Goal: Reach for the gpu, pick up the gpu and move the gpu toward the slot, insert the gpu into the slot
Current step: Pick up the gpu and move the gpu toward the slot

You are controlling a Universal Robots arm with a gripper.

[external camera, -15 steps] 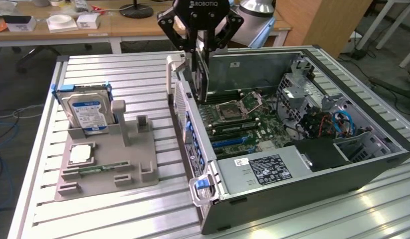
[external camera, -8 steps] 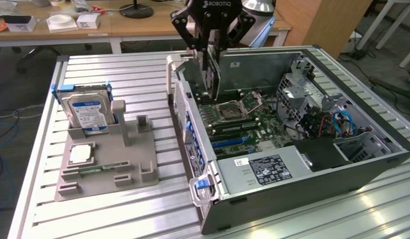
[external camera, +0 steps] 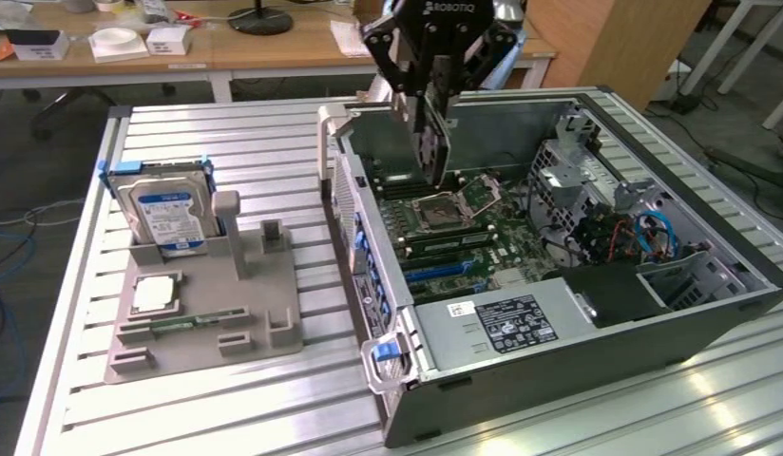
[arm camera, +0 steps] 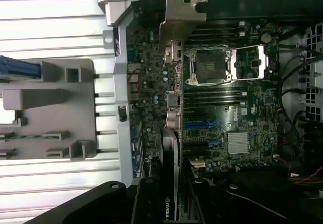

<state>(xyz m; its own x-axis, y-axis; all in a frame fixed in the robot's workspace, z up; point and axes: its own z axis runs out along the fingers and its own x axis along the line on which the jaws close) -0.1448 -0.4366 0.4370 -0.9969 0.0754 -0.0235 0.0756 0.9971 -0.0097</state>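
My gripper (external camera: 432, 100) hangs over the open computer case (external camera: 595, 323), shut on the gpu (external camera: 432, 142). The gpu is a thin dark card held on edge, with its lower end down inside the case above the motherboard (external camera: 474, 237), near the CPU socket (external camera: 439, 209). In the wrist view the gpu (arm camera: 170, 153) appears edge-on between my fingers (arm camera: 149, 193). Its metal bracket (arm camera: 181, 17) is at the far end, by the case's rear wall. The blue expansion slots (arm camera: 201, 125) lie on the board beside the card's line; the card is not seated in one.
A grey fixture (external camera: 258, 318) sits on the slatted table at the exterior view's left. It holds the blue-labelled hard drive (external camera: 171, 214), a CPU chip (external camera: 155, 294) and a green memory stick (external camera: 182, 324). Drive cages and cables (external camera: 620, 228) crowd the case's right side.
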